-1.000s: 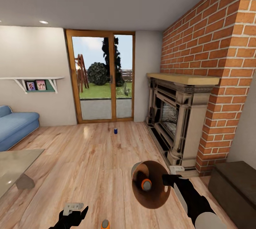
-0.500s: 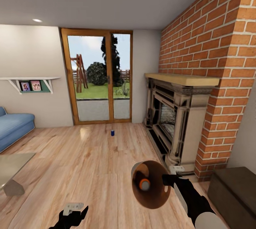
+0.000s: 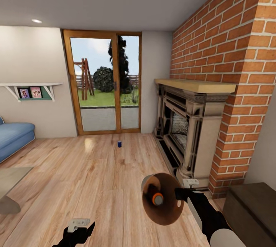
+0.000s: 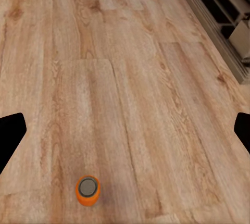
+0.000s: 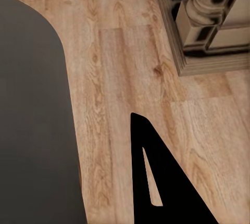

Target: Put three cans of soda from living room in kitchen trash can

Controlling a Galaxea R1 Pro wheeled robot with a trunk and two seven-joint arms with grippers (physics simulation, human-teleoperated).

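In the head view my right gripper (image 3: 179,194) is shut on the rim of the tash can (image 3: 168,210), which hangs tilted with its coppery inside facing me. An orange can of soda (image 3: 157,199) lies inside it. A dark blue can of soda (image 3: 119,144) stands on the wood floor near the glass doors. My left gripper (image 3: 79,227) is low at the left, open and holding nothing. In the left wrist view, its fingers (image 4: 10,135) are spread wide above another orange can of soda (image 4: 87,190) upright on the floor. The right wrist view has the bin's wall (image 5: 31,130) beside a black finger (image 5: 166,182).
This is the living room. A brick wall with an ornate fireplace (image 3: 188,132) runs along the right, and a dark bench (image 3: 253,208) sits at the lower right. A blue sofa (image 3: 13,136) and a glass table corner (image 3: 9,185) are at the left. Wood-framed glass doors (image 3: 101,82) are ahead.
The whole head view has shifted: sofa, table and doors slid left, and the orange can on the floor dropped out of its bottom edge. The bin stays held in the right gripper.
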